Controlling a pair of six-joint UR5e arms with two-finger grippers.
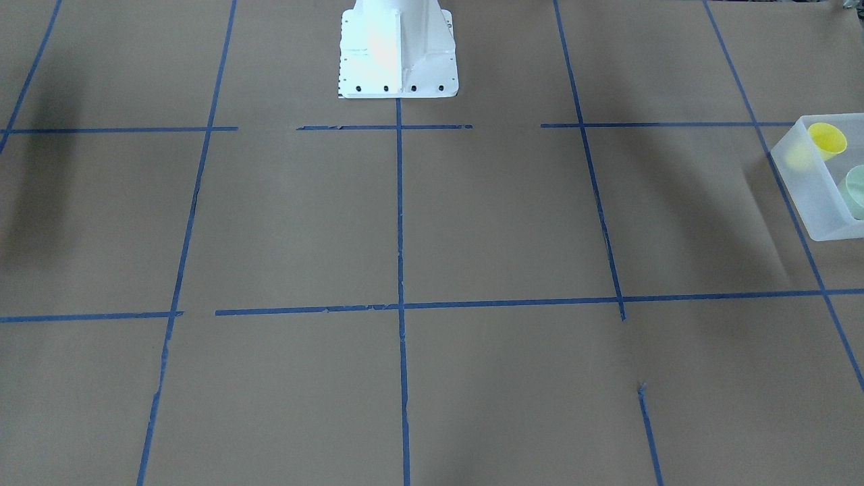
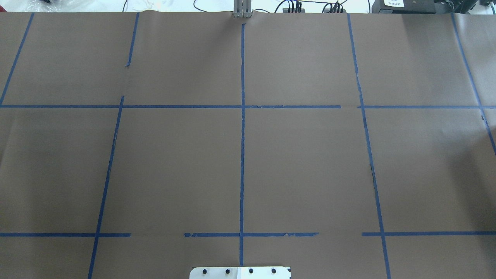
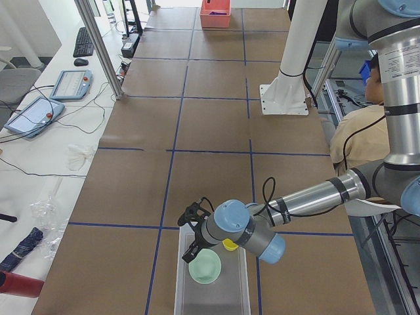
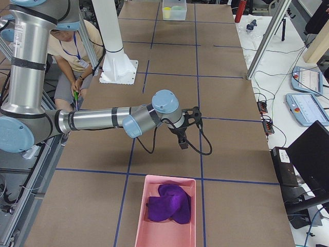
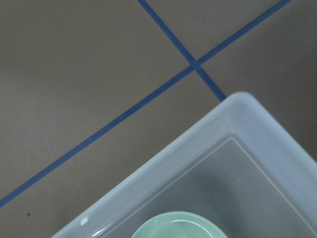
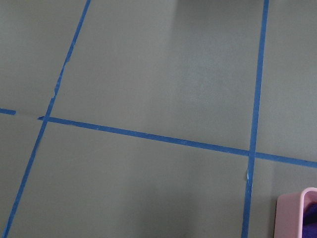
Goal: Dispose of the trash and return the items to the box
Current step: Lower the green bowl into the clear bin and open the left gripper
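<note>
The left pincer (image 3: 190,251) hangs just above the mint-green bowl's (image 3: 205,267) edge inside the box (image 3: 213,300); it is wide open.

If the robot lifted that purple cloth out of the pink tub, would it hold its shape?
Probably not: the purple cloth lies crumpled in soft folds, so it would likely droop. It heaps loosely, so probably light, and should not roll.
</note>
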